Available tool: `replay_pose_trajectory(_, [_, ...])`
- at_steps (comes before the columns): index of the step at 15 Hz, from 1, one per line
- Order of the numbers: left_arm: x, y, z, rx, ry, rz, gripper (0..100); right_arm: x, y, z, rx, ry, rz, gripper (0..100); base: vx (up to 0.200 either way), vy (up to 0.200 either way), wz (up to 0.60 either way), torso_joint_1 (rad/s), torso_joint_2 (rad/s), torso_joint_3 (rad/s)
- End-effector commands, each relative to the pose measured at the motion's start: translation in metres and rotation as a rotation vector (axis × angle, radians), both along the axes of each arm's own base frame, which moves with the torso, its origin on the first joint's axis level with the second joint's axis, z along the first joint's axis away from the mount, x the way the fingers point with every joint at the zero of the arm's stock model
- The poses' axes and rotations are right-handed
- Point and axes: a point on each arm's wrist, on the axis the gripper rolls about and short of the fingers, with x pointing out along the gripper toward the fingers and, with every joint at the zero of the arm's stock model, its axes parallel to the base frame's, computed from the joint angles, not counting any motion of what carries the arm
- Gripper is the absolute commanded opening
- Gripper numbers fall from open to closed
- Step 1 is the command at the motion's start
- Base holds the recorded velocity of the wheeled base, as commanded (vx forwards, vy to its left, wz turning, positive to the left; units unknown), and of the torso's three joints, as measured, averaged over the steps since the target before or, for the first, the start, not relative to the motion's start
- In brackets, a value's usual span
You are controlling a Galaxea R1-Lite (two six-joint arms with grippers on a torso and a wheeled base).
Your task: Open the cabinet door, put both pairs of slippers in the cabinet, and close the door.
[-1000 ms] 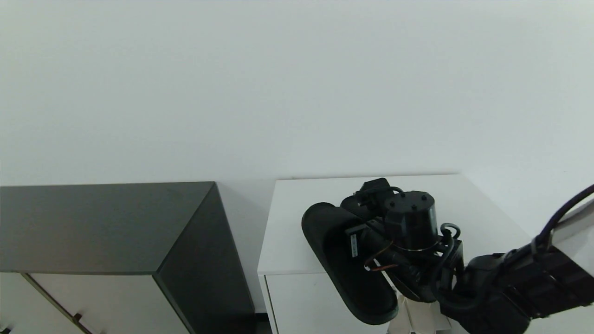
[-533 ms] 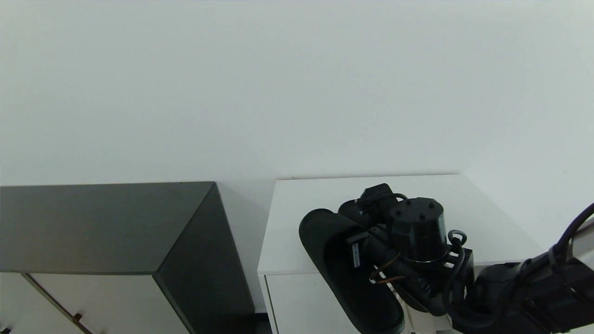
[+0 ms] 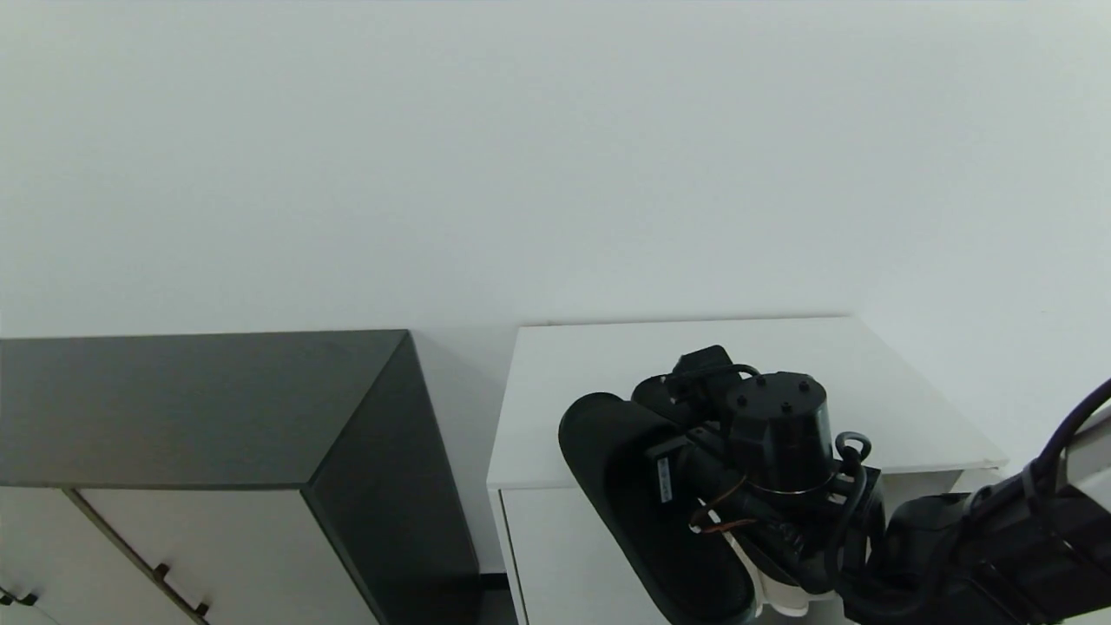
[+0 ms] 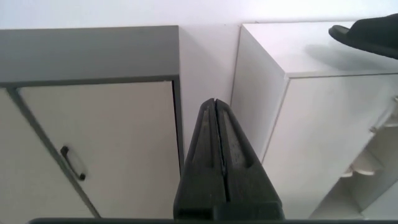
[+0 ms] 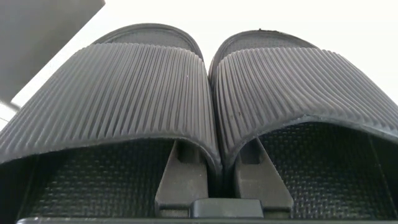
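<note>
Now pinching slippers (image 5: 143, 93) strap-to-strap in right gripper (image 5: 217, 177), so pair handles as one beside cabinet (image 3: 599, 373); left gripper (image 4: 216, 140) closed, apparently empty, free to assist.

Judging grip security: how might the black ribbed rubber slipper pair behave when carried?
Probably light: the right gripper alone carries the black ribbed rubber slipper pair, pinching adjoining sides. Ribbed straps likely resist slipping. Long unsupported soles may sag or swing.
</note>
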Motion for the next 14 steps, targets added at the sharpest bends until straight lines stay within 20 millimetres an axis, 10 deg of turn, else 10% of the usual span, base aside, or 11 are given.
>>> replay_pose_trajectory(1, [0.0000,0.0000,0.0000,-0.001,0.000,-0.001,0,0.0013,0.0010,0.0004,0.002,-0.003,-0.002,0,-0.200,0.000,0.00,-0.012,0.00,0.002])
replay_pose_trajectory(7, [0.0000,0.0000,0.0000,-0.004,0.000,0.001,0,0.0008,0.0012,0.0001,0.003,-0.001,-0.004,0,-0.200,0.000,0.00,0.002,0.00,0.000])
replay_pose_trajectory(14, [0.0000,0.0000,0.0000,-0.008,0.000,0.001,0,-0.0021,0.0026,-0.0014,0.000,0.004,0.005,0,0.000,0.000,0.00,0.000,0.00,0.000])
